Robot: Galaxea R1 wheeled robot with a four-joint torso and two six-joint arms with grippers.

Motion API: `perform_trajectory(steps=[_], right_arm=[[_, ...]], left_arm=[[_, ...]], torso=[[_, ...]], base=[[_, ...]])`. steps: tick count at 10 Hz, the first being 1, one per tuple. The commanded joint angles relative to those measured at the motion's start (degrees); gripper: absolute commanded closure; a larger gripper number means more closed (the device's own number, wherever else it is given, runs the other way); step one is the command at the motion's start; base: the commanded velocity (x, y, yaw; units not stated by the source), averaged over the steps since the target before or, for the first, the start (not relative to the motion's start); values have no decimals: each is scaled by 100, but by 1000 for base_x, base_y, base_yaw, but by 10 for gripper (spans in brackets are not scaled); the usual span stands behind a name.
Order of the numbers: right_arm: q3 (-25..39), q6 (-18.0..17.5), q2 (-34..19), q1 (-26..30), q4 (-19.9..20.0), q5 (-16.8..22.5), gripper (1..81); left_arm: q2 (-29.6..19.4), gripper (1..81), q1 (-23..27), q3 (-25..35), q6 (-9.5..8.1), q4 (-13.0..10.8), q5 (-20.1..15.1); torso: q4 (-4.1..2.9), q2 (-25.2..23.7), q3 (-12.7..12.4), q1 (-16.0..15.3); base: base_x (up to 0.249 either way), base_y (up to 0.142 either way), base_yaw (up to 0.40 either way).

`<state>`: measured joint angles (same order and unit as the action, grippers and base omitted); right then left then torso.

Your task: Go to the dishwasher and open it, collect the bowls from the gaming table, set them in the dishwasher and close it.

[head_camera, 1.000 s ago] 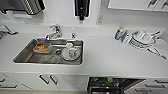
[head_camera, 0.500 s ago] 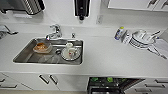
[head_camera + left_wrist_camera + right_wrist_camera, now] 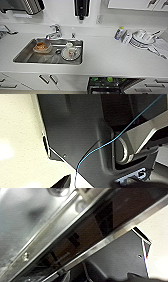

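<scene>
White countertop [image 3: 110, 60] spanning the head view, white wall behind. Stainless sink [image 3: 27, 56] set into it, chrome faucet [image 3: 55, 31] at the back edge. In the sink: container with something orange [image 3: 42, 46], plate with a cup on it [image 3: 71, 53]. Black dispenser [image 3: 81, 8] on the wall above. Bottle with yellow cap [image 3: 118, 33] near a stack of dishes [image 3: 142, 40] on the right. White drawers with bar handles [image 3: 47, 79] below. Upper cabinets [image 3: 135, 4] top right. Pale floor [image 3: 17, 144] in left wrist view. Even, bright lighting.
</scene>
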<state>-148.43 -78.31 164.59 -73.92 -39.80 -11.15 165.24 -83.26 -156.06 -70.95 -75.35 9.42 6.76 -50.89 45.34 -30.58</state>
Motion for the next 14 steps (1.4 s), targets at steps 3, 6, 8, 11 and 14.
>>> perform_trajectory(steps=[3,6,8,11,14], right_arm=[[958,-861,-521,1797,737,-1495,10],[1894,-1019,-1063,2437,746,-1698,10],[2557,-1019,-1681,2685,746,-1662,10],[3238,-1046,-2590,2667,694,-1723,10],[3524,-1055,-3068,2667,377,-1715,10]], left_arm=[[-79,10,-107,-12,-42,3,-222],[-79,10,-151,-12,-42,3,-222],[-44,10,-151,-12,-42,3,-222],[44,10,-143,-12,2,-6,-222],[44,10,-151,-12,11,3,-222]], torso=[[0,0,2,0],[2,0,5,2],[5,0,5,6],[11,0,5,19],[13,0,5,26]], base=[[0,0,0],[0,0,0],[0,0,0],[0,0,0],[0,0,0]])
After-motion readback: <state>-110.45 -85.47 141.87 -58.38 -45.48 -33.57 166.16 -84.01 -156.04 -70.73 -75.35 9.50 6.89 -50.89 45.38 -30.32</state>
